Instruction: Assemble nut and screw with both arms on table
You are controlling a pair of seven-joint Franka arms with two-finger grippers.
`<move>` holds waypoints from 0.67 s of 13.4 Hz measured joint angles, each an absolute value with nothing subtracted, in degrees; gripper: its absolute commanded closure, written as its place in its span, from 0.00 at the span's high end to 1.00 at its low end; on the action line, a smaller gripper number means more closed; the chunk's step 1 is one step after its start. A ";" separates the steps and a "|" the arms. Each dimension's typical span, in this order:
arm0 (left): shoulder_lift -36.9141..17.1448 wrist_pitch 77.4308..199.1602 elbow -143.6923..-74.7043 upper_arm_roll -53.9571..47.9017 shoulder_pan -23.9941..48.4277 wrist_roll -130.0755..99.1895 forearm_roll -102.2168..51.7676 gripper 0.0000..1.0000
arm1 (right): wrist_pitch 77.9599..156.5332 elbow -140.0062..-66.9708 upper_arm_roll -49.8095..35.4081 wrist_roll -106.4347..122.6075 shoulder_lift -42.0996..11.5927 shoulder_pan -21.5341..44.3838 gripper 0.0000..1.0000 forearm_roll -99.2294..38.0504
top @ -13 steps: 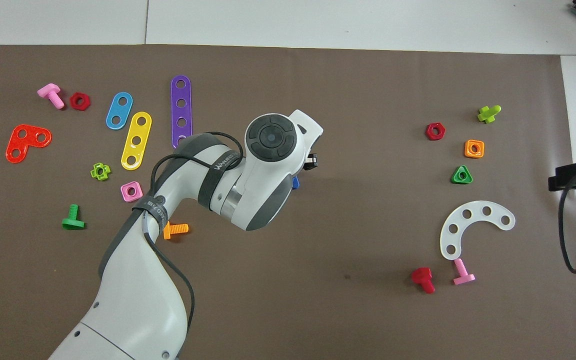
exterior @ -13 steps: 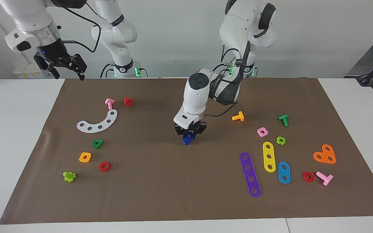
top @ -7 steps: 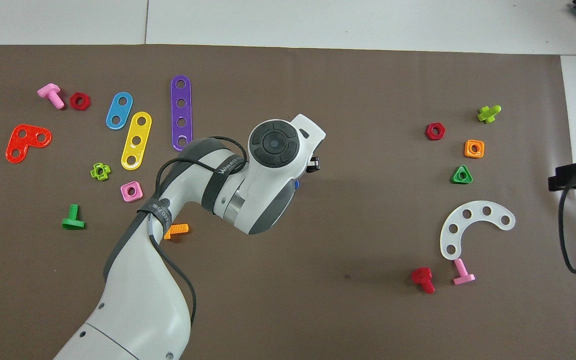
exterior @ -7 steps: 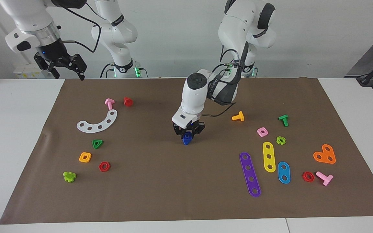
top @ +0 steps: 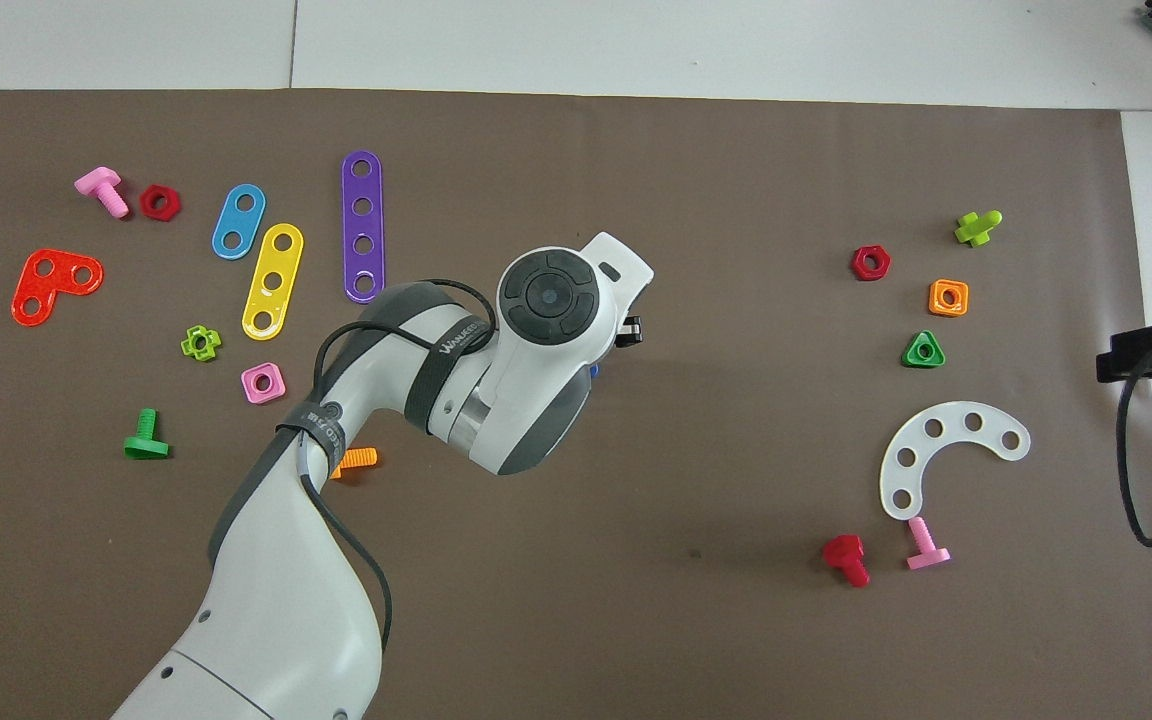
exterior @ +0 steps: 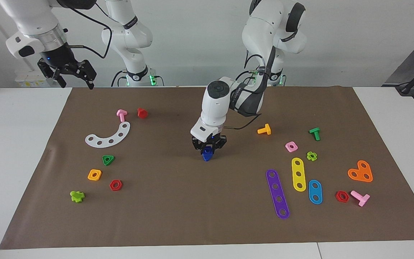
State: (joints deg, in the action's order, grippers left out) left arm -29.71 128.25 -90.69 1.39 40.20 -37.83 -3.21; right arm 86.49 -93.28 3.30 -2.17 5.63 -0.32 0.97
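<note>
While clamped on the part, readings as follows:
left gripper (exterior: 208, 147): clenched on the holed piece, pointing straight down over mid-mat (exterior: 178, 216)
holed piece: dark-blue, hanging from the fingertips, tip at or just above the mat; contact not readable
left arm: reaching in from its base, elbow bent, wrist vertical; hides gripper in overhead view, only a blue sliver (top: 593, 369) showing
right gripper (exterior: 73, 75): released, fingers spread, waiting high off the mat's corner at its own end
nut: not identifiable

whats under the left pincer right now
A dark-blue piece with a hole sits shut in the left pincer, its tip down at the brown mat. Whether the tip touches the mat cannot be told; from overhead the arm covers nearly all of it.
</note>
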 measured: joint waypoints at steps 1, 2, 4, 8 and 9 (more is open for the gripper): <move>-29.43 128.65 -91.20 1.39 40.20 -37.83 -3.22 0.00 | 86.49 -93.28 3.30 -2.17 5.63 -0.32 1.00 0.97; -29.19 128.92 -91.63 1.39 40.20 -37.83 -3.22 0.00 | 86.49 -93.28 3.30 -2.17 5.63 -0.32 1.00 0.97; -28.95 129.03 -92.05 1.40 40.21 -37.83 -3.22 0.00 | 86.49 -93.28 3.30 -2.17 5.63 -0.32 1.00 0.97; -28.95 128.73 -92.04 1.39 40.41 -37.83 -3.21 0.00 | 86.49 -93.28 3.30 -2.17 5.63 -0.32 1.00 0.97; -28.95 128.73 -92.04 1.40 40.41 -37.83 -3.21 0.00 | 86.49 -93.28 3.30 -2.17 5.63 -0.32 1.00 0.97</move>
State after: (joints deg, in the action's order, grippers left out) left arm -28.95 128.73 -92.04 1.40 40.41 -37.83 -3.21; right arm 86.49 -93.28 3.30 -2.17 5.63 -0.32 0.97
